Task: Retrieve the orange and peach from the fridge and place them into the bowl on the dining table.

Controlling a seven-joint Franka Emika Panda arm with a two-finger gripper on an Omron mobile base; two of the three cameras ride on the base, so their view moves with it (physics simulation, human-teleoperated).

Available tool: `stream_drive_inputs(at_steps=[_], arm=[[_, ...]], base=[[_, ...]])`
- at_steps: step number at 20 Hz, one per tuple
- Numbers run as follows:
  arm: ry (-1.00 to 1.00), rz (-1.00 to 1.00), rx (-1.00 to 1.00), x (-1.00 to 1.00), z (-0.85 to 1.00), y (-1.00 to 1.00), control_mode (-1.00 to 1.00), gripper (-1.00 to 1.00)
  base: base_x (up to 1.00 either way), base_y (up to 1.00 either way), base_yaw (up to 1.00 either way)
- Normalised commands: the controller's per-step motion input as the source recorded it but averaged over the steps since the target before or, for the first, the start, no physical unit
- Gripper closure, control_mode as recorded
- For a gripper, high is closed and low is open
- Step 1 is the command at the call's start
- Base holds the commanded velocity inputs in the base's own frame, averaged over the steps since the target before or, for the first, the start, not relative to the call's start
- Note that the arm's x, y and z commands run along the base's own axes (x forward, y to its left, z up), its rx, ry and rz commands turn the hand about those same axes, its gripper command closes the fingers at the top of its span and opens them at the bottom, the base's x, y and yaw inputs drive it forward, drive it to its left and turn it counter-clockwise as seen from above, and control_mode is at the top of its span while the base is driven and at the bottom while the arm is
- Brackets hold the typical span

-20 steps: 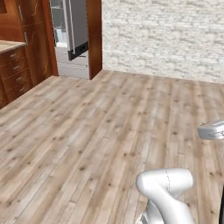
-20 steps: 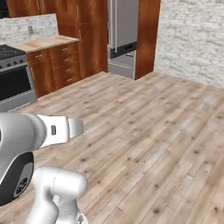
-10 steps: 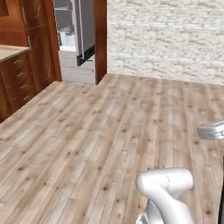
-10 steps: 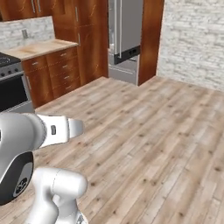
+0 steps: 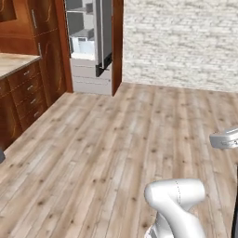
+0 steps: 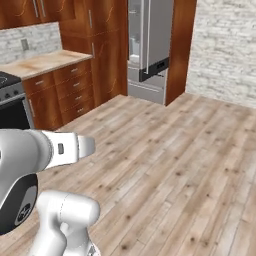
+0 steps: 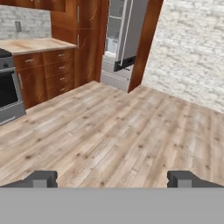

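Note:
The fridge (image 5: 88, 42) stands at the far end of the wooden floor, set between red-brown cabinets. Its door (image 5: 105, 37) hangs open, showing grey shelves and a pale crisper drawer (image 5: 82, 46), with grey drawers below. The same fridge (image 6: 149, 45) appears in the right base view, and in the hand view the fridge (image 7: 120, 39) is far ahead. My gripper (image 7: 113, 179) is open, its fingertips (image 7: 43, 178) wide apart with nothing between them, well short of the fridge. The orange, the peach, the bowl and the dining table are out of view.
Red-brown drawer cabinets with a beige counter (image 6: 42, 64) run along the left. A stove (image 7: 8, 89) stands at their near end. A pale stone wall (image 5: 186, 42) closes the right side. Bare plank floor (image 5: 116, 148) lies between me and the fridge.
The whole picture has shifted: the base has driven towards the fridge, which now looks larger and sits further right in both base views. The gripper has stayed open.

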Motion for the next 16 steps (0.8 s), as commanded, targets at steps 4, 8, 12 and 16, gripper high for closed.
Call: stream_drive_inputs(at_steps=[4, 8, 12, 16], arm=[[0.0, 0.0, 0.0, 0.0, 0.0, 0.0, 1.0, -1.0], [0.0, 0.0, 0.0, 0.0, 0.0, 0.0, 1.0, -1.0], [0.0, 0.0, 0.0, 0.0, 0.0, 0.0, 1.0, -1.0], [0.0, 0.0, 0.0, 0.0, 0.0, 0.0, 1.0, -1.0]], base=[[1.0, 0.62, -0.11], [1.0, 0.6, -0.11], [1.0, 0.61, -0.11], [1.0, 0.61, -0.12]])
